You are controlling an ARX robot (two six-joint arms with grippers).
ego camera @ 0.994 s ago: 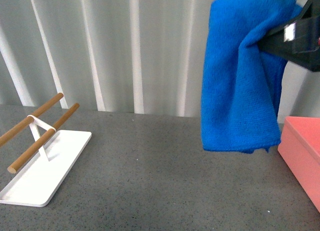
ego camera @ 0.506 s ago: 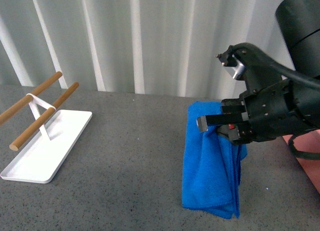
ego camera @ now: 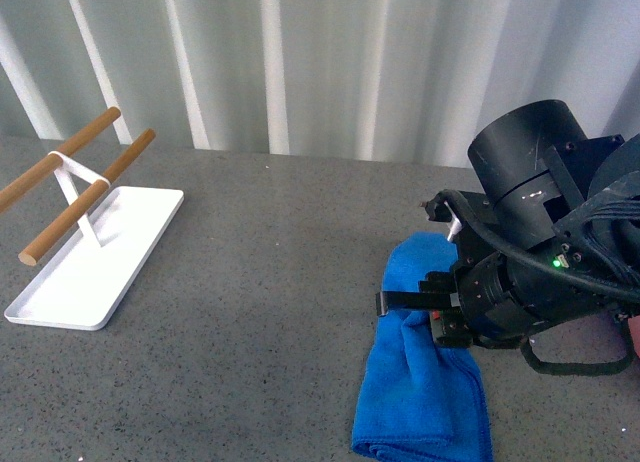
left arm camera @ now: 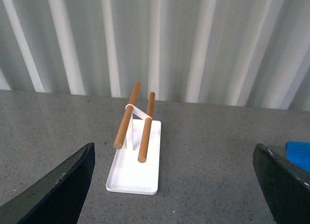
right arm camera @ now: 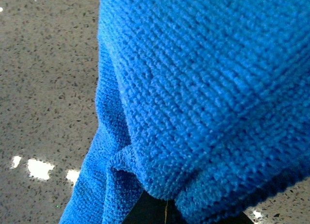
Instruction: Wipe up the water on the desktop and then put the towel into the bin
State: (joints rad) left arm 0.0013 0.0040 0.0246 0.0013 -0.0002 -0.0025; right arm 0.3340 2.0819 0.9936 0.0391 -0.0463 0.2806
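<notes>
Right claw [ego camera: 430, 317] is clamped on a fold of the towel [ego camera: 425, 407], lower right of the front view. The towel's lower end lies on the tabletop [ego camera: 260, 322], the upper end bunched in my grip. I reckon it's held low so the cloth contacts the surface for wiping. Can't confirm any water. Left claw [left arm camera: 173, 151] is spread wide and empty, facing the white tray [left arm camera: 133, 170], clear of the work. Bin not clearly in view.

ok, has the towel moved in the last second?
Yes, downward. It was hanging in the air in front of the wall, clear of the desktop. Now the towel lies bunched on the desktop, well right of the white tray.
</notes>
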